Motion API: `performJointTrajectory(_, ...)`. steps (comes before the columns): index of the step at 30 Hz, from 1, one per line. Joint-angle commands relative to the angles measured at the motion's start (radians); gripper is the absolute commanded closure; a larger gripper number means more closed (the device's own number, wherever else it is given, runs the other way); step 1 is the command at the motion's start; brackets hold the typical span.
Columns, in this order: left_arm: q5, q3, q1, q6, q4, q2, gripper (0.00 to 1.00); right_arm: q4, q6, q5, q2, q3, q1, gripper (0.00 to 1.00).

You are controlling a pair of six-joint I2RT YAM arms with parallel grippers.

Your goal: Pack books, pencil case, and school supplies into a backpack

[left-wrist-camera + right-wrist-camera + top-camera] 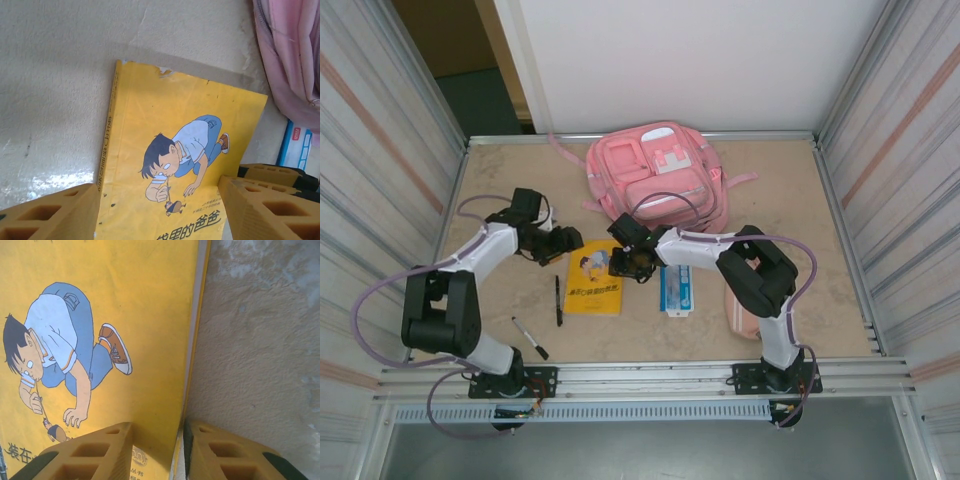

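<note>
You look down on a beige speckled tabletop [500, 190] hemmed on both sides by corrugated metal walls [370, 150], white panel [700, 60] at top, dark opening [490, 100] upper left, aluminium rail [650, 375] below.

The book [592, 285] is yellow with a blue-clad cartoon boy, the backpack [655, 175] pink, the packet [676, 290] blue-and-white.

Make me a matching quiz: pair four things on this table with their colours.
Things:
1. book
2. backpack
3. packet
4. pens

Colours:
A. black
B. pink
C. yellow
D. blue and white

Pairs: 1-C, 2-B, 3-D, 4-A.
</note>
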Motion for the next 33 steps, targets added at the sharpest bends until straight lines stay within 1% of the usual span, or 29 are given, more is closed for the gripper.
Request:
performJointTrajectory(1, 0.071, 0.033, 0.000, 0.005, -0.018, 0.047, 0.35, -0.101, -0.037, 0.081, 0.002, -0.019, -0.037, 0.68)
performJointTrajectory(5, 0.083, 0.036, -0.005, -0.004, -0.001, 0.080, 0.35, -0.112, -0.042, 0.089, -0.029, 0.018, -0.039, 0.61)
performJointTrajectory(10, 0.100, 0.039, -0.010, 0.008, -0.005, 0.093, 0.35, -0.138, -0.058, 0.070, -0.064, 0.041, -0.031, 0.56)
performJointTrajectory(17, 0.101, 0.054, -0.028, 0.028, -0.024, 0.113, 0.34, -0.169, -0.089, 0.026, -0.116, 0.008, -0.026, 0.54)
performJointTrajectory(21, 0.099, 0.074, -0.038, 0.054, -0.067, 0.137, 0.34, -0.159, -0.112, -0.007, -0.132, -0.033, -0.030, 0.57)
performJointTrajectory(26, 0.063, 0.100, -0.045, 0.078, -0.107, 0.158, 0.34, -0.162, -0.097, -0.034, -0.109, -0.031, -0.028, 0.58)
performJointTrajectory(30, -0.067, 0.115, -0.041, 0.081, -0.145, 0.140, 0.34, -0.112, -0.057, -0.064, -0.075, -0.020, 0.005, 0.58)
performJointTrajectory(33, -0.091, 0.120, -0.029, 0.075, -0.151, 0.146, 0.34, -0.105, -0.048, -0.034, -0.033, -0.003, 0.022, 0.59)
